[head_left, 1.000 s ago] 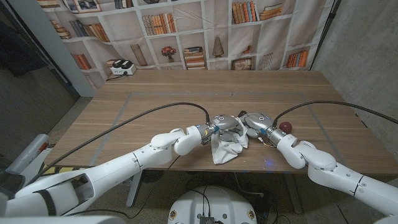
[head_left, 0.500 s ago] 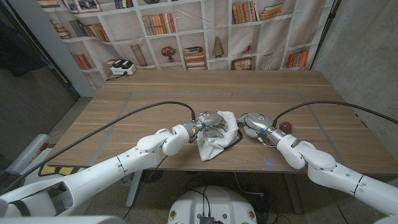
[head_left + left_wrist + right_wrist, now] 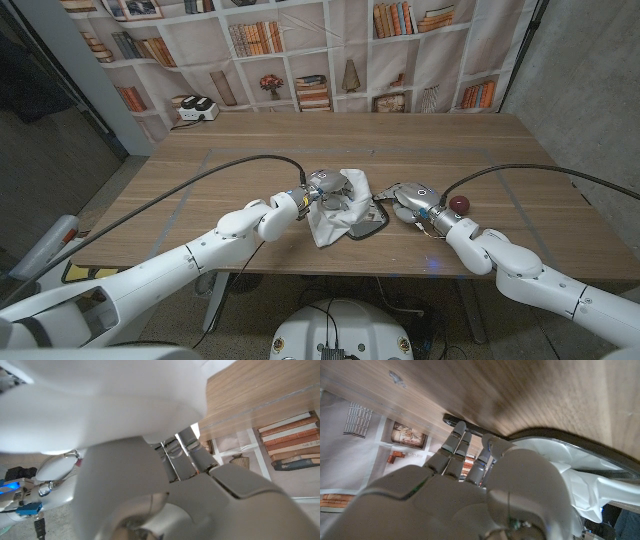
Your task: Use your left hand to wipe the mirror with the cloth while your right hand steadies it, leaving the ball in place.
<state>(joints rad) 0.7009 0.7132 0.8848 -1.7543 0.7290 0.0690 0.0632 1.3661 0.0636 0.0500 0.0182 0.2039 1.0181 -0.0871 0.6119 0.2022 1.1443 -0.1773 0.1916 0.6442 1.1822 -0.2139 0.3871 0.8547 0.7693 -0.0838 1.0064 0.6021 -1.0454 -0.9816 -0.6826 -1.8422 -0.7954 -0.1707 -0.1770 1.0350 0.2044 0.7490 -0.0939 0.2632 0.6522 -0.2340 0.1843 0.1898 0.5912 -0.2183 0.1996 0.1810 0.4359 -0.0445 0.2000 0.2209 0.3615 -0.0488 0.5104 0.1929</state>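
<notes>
White cloth is lying bunched over the mirror, and the left hand is pressing down on its upper part, with the fingers closed into the fabric, so this hand is holding the cloth. The mirror is a flat dark-rimmed piece lying on the wooden table near the middle of the front edge; one corner of it is showing from under the cloth. The right hand is resting at the mirror's right edge. In the right wrist view the fingers are reaching out nearly straight onto the dark rim, pressing on it and not gripping anything. The dark red ball is sitting on the table just beside the right wrist, apart from the mirror.

I am judging that the wiping step is going on now, with the steadying already in place. The next move is asking the left hand to draw the cloth across the glass that is not yet covered, towards the near corner, while the right hand is keeping its pressure on the rim. The right forearm needs care, because the ball is very near to it.
</notes>
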